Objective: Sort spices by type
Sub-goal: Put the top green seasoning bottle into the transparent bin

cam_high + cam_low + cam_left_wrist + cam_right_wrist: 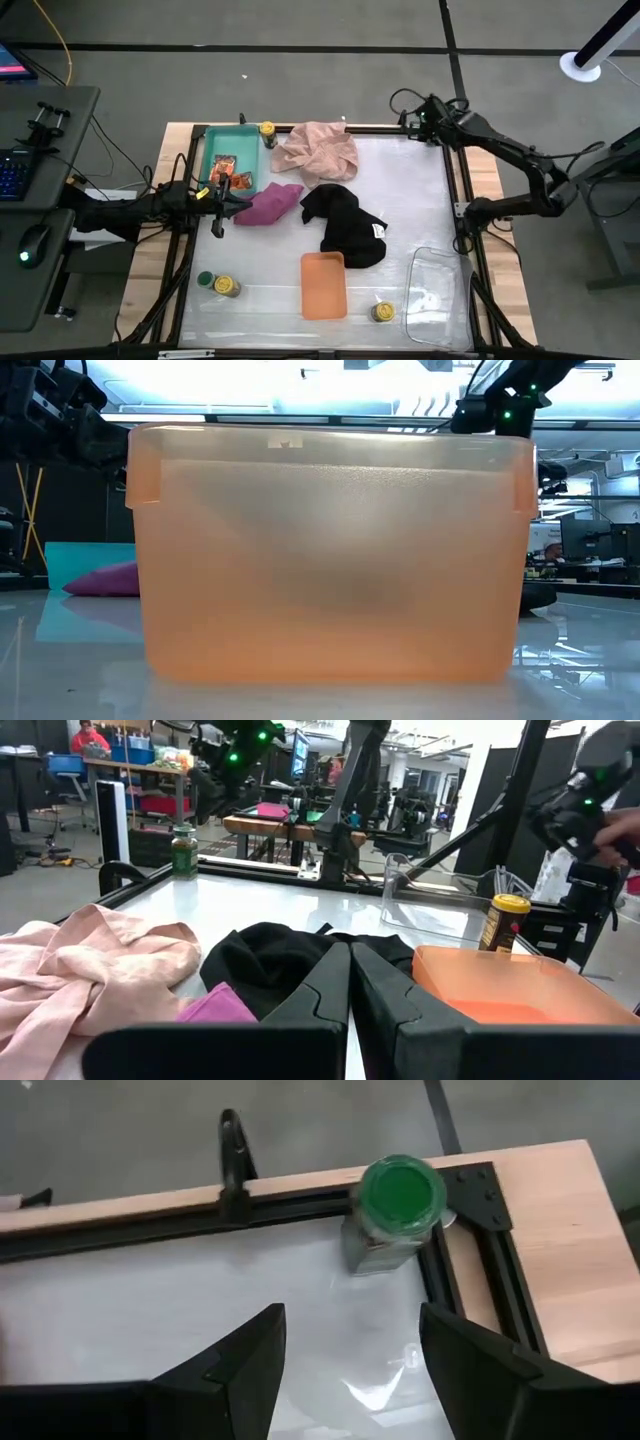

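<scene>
While blocked in the low view by the orange tray (330,550), spread wide: right pincer (350,1350) above green-lidded jar (398,1215) in bench (120,1310) corner; left pincer (350,990) pressed closed, empty.

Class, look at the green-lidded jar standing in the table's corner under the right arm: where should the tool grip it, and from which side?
Grip the green-lidded jar around its body just under the lid, descending from above. It stands upright against the frame corner, so side approaches look blocked. The right tool is open above it.
</scene>
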